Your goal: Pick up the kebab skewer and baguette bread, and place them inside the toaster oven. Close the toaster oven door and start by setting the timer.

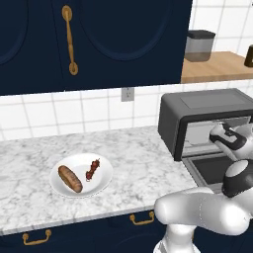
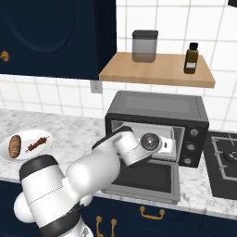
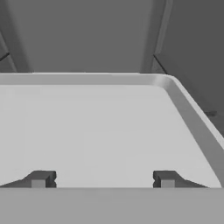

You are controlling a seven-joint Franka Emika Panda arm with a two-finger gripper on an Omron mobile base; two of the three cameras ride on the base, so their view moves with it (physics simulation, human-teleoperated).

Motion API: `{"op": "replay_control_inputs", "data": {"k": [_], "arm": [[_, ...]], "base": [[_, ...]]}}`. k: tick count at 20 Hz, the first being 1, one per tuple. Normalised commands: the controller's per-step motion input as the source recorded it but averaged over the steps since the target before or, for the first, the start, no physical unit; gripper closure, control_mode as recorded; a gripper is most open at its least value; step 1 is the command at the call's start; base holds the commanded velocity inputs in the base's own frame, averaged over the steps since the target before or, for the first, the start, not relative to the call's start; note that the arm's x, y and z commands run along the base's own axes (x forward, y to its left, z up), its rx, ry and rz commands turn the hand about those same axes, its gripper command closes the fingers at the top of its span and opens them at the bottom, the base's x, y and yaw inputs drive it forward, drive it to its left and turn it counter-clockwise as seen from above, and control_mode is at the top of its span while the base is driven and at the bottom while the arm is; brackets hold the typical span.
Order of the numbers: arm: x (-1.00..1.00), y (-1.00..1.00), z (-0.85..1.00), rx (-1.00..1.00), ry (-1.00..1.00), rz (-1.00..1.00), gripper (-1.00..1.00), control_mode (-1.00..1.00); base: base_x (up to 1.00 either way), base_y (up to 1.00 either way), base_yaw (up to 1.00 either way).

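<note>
a: where's the food?
b: kebab skewer (image 1: 93, 169) and baguette bread (image 1: 70, 178) lie side by side on a white plate (image 1: 59, 190) on the marble counter (image 1: 133, 153), bread on the left, skewer on the right, apart from each other. well left of the toaster oven (image 1: 197, 111).

a: oven state?
b: toaster oven door (image 2: 152, 180) is folded down flat toward the counter edge, cavity open. knobs (image 2: 191, 147) on its right side show in the right base view.

a: hand?
b: gripper (image 3: 103, 179) is inside the oven mouth, over a pale tray (image 3: 105, 131) with a raised rim. fingertips (image 3: 40, 179) stand wide apart with nothing between them, so released, gripping nothing.

a: anything in the way?
b: the arm itself covers part of the oven opening in both base views. counter between plate and oven is bare marble.

a: other stuff around?
b: wooden shelf (image 2: 157, 71) above the oven with a dark lidded canister (image 2: 145, 45) and a brown bottle (image 2: 191, 58). navy cabinets (image 1: 94, 39) with gold handles, wall outlet (image 1: 127, 94) on the tile.

a: view differences?
b: right base view adds a stove burner (image 2: 224, 159) just right of the oven; left base view gives the plate large and clear. hand view gives the tray rim and grey oven walls close up.
</note>
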Motion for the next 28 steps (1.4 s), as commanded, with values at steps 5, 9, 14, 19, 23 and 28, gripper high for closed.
{"op": "replay_control_inputs", "data": {"k": [5, 9, 14, 19, 23, 28], "arm": [[-0.64, -0.11, -0.66, 0.00, 0.13, 0.00, -1.00, -1.00], [-0.57, -0.04, -0.62, 0.00, 0.13, 0.00, -1.00, -1.00], [-0.55, -0.01, -0.63, 0.00, 0.14, 0.00, -1.00, -1.00], [-0.58, -0.02, -0.64, 0.00, 0.15, 0.00, -1.00, -1.00], [-0.46, 0.00, -0.27, 0.00, 0.04, 0.00, -1.00, -1.00], [-0.20, 0.00, 0.17, 0.00, -0.06, 0.00, -1.00, -1.00]], "base": [[0.00, 0.00, 0.00], [0.00, 0.00, 0.00], [0.00, 0.00, 0.00], [0.00, 0.00, 0.00], [0.00, 0.00, 0.00], [0.00, 0.00, 0.00]]}}
